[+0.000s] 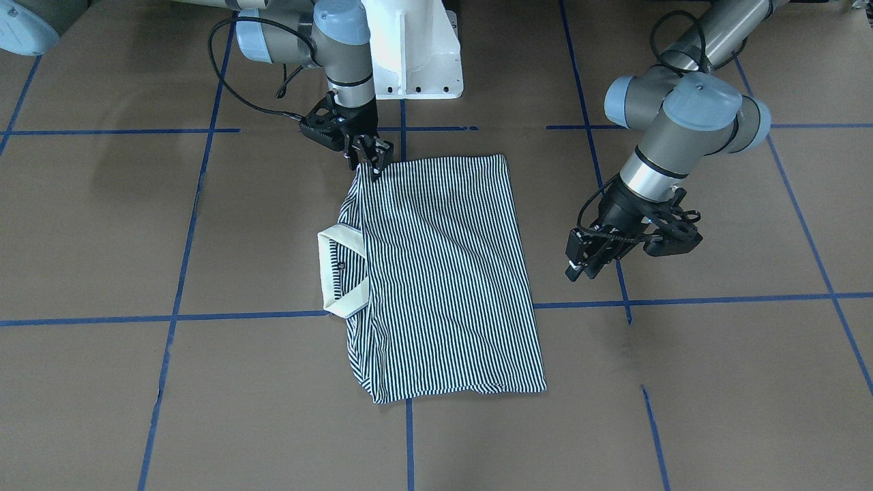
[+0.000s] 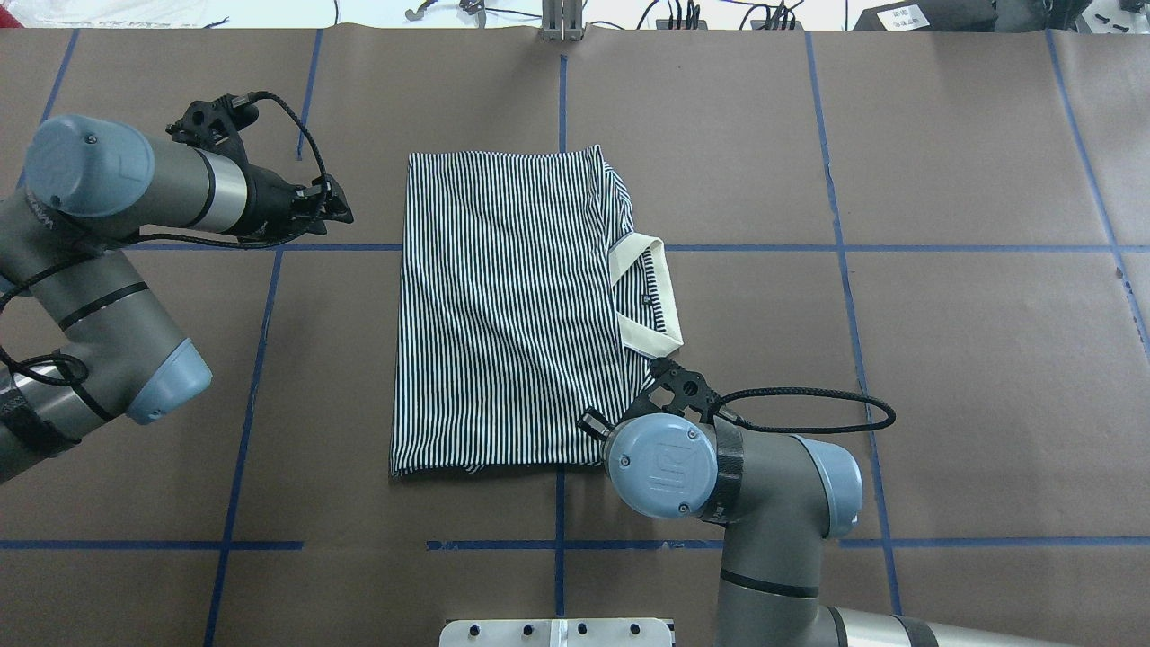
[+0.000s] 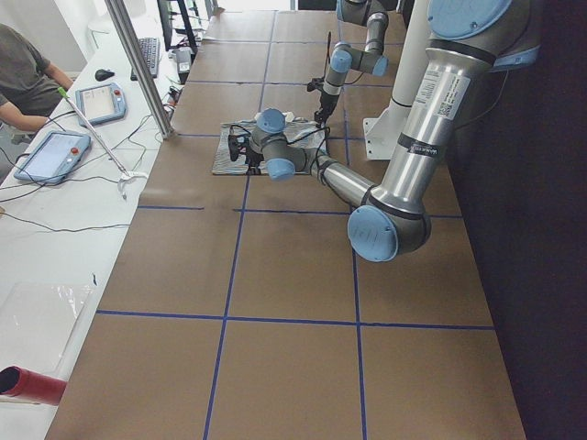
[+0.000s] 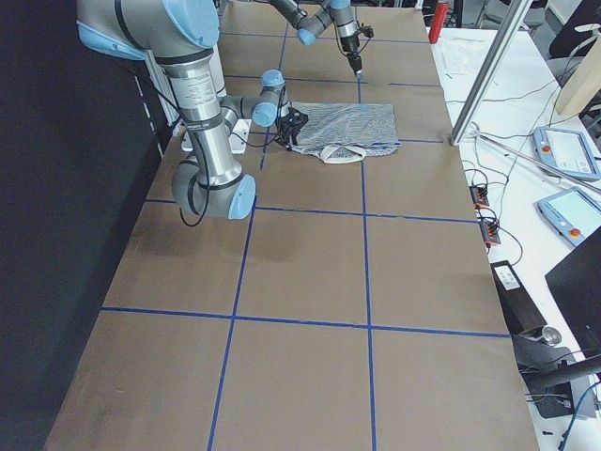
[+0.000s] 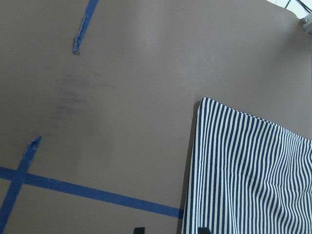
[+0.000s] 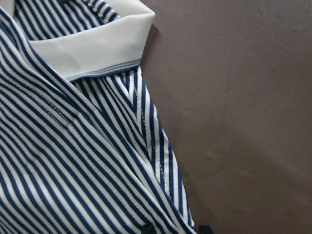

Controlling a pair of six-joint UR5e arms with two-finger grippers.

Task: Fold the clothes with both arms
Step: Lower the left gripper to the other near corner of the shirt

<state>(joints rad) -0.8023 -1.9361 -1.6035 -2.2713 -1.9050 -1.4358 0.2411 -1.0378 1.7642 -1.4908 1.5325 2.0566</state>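
Exterior front-facing: the right end effector (image 1: 372, 164) is held parted at the polo shirt's (image 1: 443, 273) upper-left corner. The left end effector (image 1: 580, 271) is held parted at right.

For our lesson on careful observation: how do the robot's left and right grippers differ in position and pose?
Position: the right gripper sits at a collar-side corner of the shirt; the left gripper is off it, over bare table. Pose: the right gripper points down; the left gripper tilts. Both are black, open.

The left gripper (image 1: 581, 271) tilts down, its fingers a little apart. The right gripper (image 1: 373, 167) points straight down, fingers apart too.
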